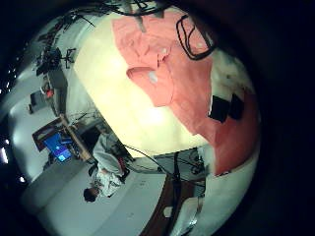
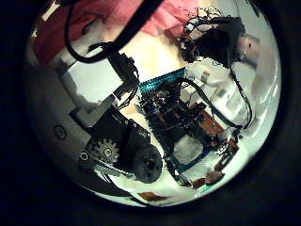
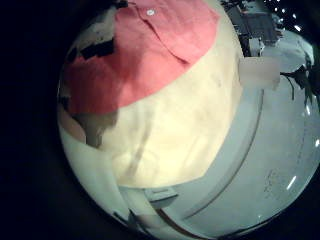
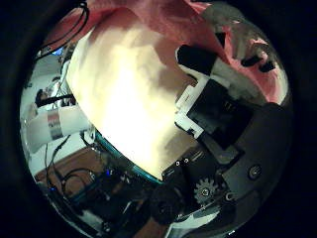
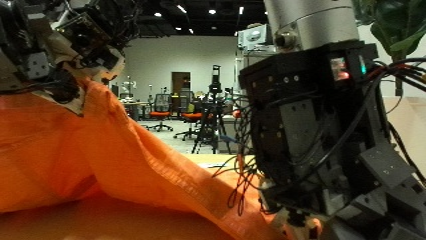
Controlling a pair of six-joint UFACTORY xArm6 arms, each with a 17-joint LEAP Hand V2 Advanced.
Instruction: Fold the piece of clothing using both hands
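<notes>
One hand holds up part of the orange shirt (image 5: 93, 160).

There was one piece of clothing, an orange cloth garment (image 5: 93, 160), lying on one pale, light-topped table (image 3: 180, 120). Two robot hands of black and white parts were there: the left hand (image 5: 67, 45) and the right hand (image 5: 326, 150).

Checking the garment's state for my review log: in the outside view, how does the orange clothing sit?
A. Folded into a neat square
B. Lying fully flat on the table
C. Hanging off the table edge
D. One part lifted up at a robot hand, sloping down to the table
D: the orange clothing rises to a peak at the robot hand and slopes down from there.
</notes>
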